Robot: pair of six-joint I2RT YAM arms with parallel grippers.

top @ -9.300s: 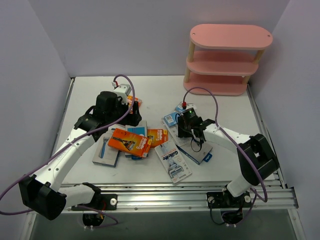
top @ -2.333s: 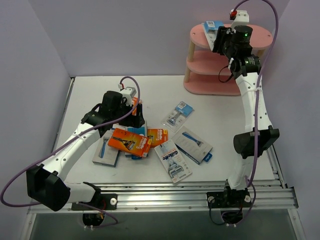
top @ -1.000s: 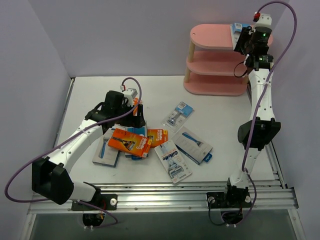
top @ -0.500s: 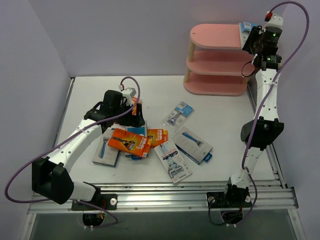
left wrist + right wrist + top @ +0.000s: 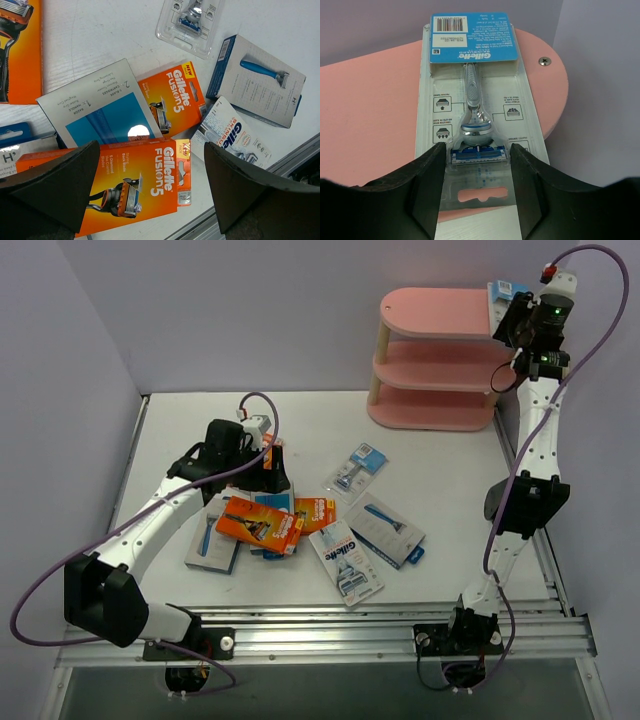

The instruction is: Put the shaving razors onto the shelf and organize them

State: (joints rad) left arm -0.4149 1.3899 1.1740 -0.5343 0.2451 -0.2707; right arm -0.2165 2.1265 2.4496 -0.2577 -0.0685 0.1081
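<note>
Right hand (image 5: pixel 477 152) raised, clamped; left hand (image 5: pixel 150 160) low, agape.

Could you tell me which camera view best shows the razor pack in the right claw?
The right wrist view: the razor pack fills it, clamped in the right claw over the shelf. Top external shows only its corner; left wrist shows nothing.

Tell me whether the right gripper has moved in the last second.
Yes. The right gripper, shut on the blister pack, has shifted right along the top board of the shelf, to its right end.
</note>
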